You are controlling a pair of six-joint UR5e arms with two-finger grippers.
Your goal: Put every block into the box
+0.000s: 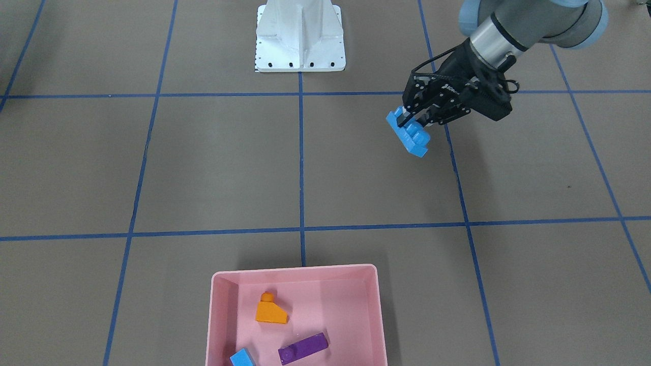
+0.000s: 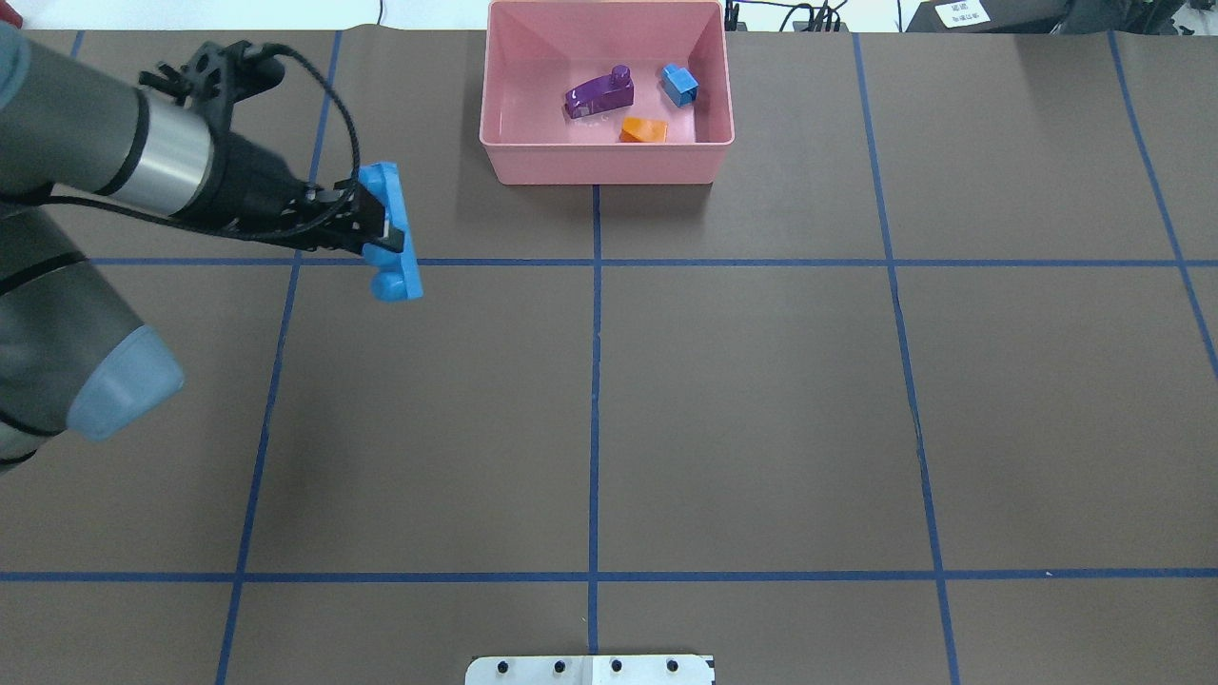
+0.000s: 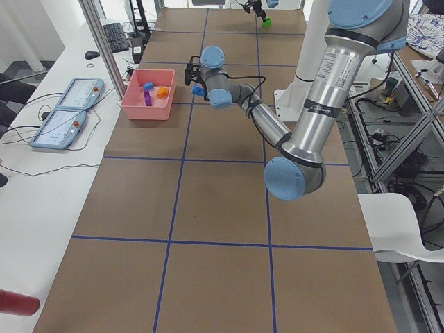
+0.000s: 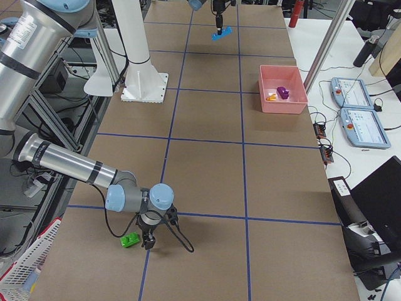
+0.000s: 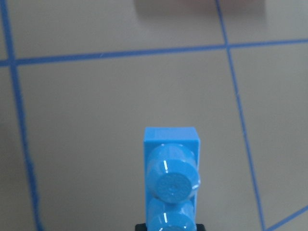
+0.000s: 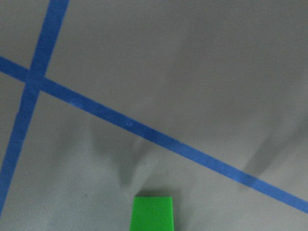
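Filling the lower middle of the left wrist view, the long blue four-stud brick (image 5: 171, 168) is showing its studs to the lens; up in the upper right of the front-facing frame, the left gripper (image 1: 414, 121) is clamping that brick, fingers pinched tight on it; the brick is hanging tilted, seemingly clear of the brown table (image 1: 213, 168), and well apart from the pink box (image 1: 295, 272) sitting at the bottom centre; inside that box the orange sloped brick (image 1: 270, 311), the purple brick (image 1: 303, 348) and the small blue cube (image 1: 242, 358) are lying apart from one another; over in the lower left of the exterior right view, the right gripper (image 4: 148, 244) is pointing down at the table just beside the green brick (image 4: 130, 240); whether those fingers are parted or closed, I cannot tell; the green brick is also peeking in at the bottom edge of the right wrist view, near a blue tape line (image 6: 159, 137).
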